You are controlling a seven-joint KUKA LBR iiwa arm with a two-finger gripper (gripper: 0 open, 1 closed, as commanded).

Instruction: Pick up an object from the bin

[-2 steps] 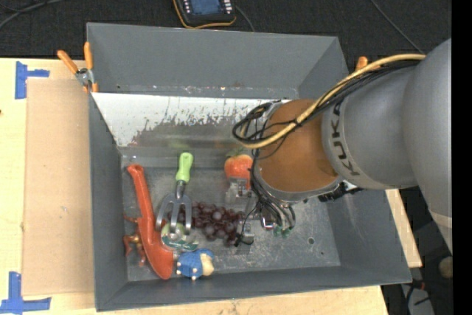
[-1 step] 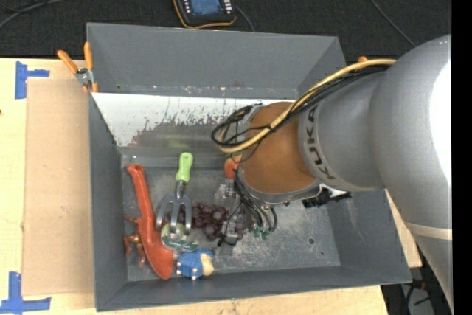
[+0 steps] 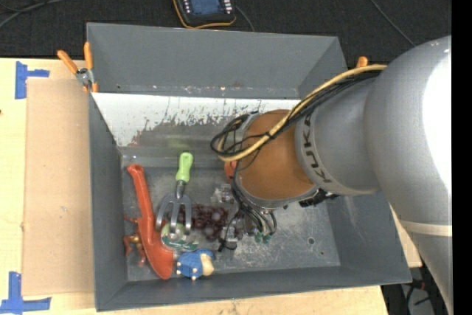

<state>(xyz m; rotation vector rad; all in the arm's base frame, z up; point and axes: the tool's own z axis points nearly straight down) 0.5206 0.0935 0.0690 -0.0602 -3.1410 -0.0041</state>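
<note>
Dark-red knobbly clump (image 3: 209,217), maybe a bunch of fake grapes, was what sat just beside the claw (image 3: 234,232), low on the floor of the grey metal bin (image 3: 324,247), roughly mid-bin. We honestly couldn't tell how wide the claw was or whether it had hold of anything, since the orange wrist cover (image 3: 269,158) and the cables (image 3: 243,133) hid too much. So by our reckoning the pick wasn't done. The claw sat at floor level with nothing visibly lifted, so the grab and the raise both looked left to do.

Left of the clump lay a green-handled metal hand fork (image 3: 177,195). Past that were a long orange plastic piece (image 3: 145,221) and a small blue-and-yellow toy (image 3: 194,264) by the front wall. The only writing we could read was KUKA (image 3: 318,153) on the silver arm (image 3: 398,129).
</note>
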